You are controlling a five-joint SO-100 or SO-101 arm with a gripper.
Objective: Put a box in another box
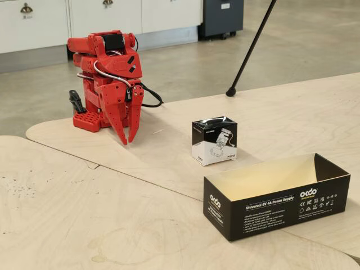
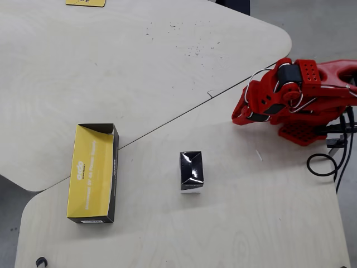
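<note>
Item-wise: small box [image 1: 214, 140], apparently light, stiff cardboard with slippery glossy top, best pinched across opposite sides; long box [image 1: 277, 196] open-topped; pincer [image 1: 127, 138] empty, tips nearly together.

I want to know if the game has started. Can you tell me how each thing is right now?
Small cube-like cardboard box with glossy black top: closed, upright on the table, apart from the other box, not gripped.
Long black cardboard box with cream inside: open at the top, empty, lying on the table.
Red arm's gripper: folded back near its base, tips pointing down close together, holding nothing.
</note>
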